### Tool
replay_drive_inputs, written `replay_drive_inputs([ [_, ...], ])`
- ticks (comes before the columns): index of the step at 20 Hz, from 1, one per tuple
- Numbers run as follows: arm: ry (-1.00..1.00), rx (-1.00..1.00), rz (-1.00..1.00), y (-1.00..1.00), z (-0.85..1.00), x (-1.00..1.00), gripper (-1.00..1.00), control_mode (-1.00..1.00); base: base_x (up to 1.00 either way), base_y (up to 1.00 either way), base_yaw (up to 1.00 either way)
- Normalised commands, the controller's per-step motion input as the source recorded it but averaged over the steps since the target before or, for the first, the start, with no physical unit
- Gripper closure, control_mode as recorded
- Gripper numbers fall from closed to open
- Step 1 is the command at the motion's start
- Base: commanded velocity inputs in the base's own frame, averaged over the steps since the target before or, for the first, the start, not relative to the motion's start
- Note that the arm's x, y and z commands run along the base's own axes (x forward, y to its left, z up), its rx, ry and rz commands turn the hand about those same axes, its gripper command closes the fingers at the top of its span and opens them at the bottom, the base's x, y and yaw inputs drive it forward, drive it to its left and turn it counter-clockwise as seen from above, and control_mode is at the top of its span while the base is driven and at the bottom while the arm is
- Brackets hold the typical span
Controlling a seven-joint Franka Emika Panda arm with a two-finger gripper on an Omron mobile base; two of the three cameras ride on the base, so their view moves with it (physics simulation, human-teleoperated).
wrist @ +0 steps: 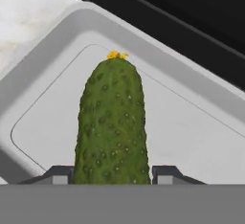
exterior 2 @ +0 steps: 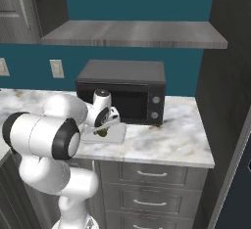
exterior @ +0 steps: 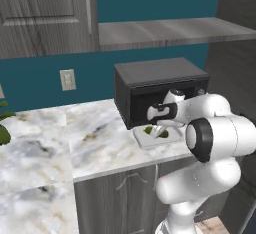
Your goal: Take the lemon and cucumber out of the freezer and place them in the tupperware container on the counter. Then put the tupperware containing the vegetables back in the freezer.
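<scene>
The cucumber is sitting between the two dark tips of the pincer, which is pinching it around the middle while its ends are sticking out on both sides of the tips, over the floor of the tupperware container. The pincer is hanging just above that tray, which is resting on the tabletop directly in front of the black microwave; whether the cucumber is already touching the tray floor cannot be told. Its skin is looking bumpy and dull, so it is probably offering fair friction, and it is likely firm and fairly light, though its rounded body may be prone to rolling once let go. This hold across the middle of its length is probably steadier than an end grip. The tray's low walls are leaving plenty of room ahead of the pincer for laying it flat.
</scene>
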Motion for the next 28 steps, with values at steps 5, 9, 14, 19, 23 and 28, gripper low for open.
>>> replay_drive_inputs([
  [5,0.02,-0.05,0.01,-0.07,-0.33,0.00,-1.00,-1.00,0.00,0.00,0.00],
  [9,-0.01,-0.05,0.00,0.00,0.04,-0.32,-1.00,-1.00,0.00,0.00,0.00],
  [14,-0.08,0.00,-0.05,0.01,0.43,-0.61,-1.00,-1.00,0.00,0.00,0.00],
  [19,-0.10,0.00,-0.08,0.06,0.76,-0.65,-1.00,-1.00,0.00,0.00,0.00],
  [23,-0.11,0.00,-0.15,0.17,1.00,-0.86,-1.00,-1.00,0.00,0.00,0.00],
  [28,-0.01,0.00,-0.23,0.18,1.00,-0.88,-1.00,-1.00,0.00,0.00,0.00],
])
